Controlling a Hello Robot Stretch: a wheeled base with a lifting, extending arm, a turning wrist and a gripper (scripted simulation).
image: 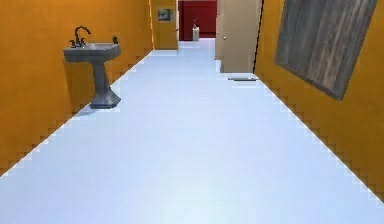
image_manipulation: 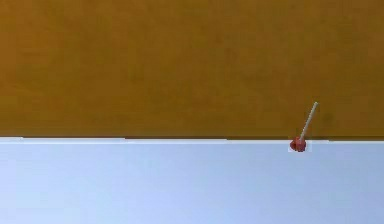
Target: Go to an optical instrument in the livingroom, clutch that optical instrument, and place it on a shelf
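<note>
Facing an orange corridor [image: 190,140], its gripper's state impossible to tell, the robot could clip the pedestal sink [image: 96,66] at left while seeking the optical instrument, presumably in rooms beyond.

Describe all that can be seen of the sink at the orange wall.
The sink is a grey pedestal basin, perhaps stone or metal. A dark curved faucet rises at its back edge. The column widens to a foot that stands upright on the pale floor. Its back meets the orange wall at the forward view's left.
</note>
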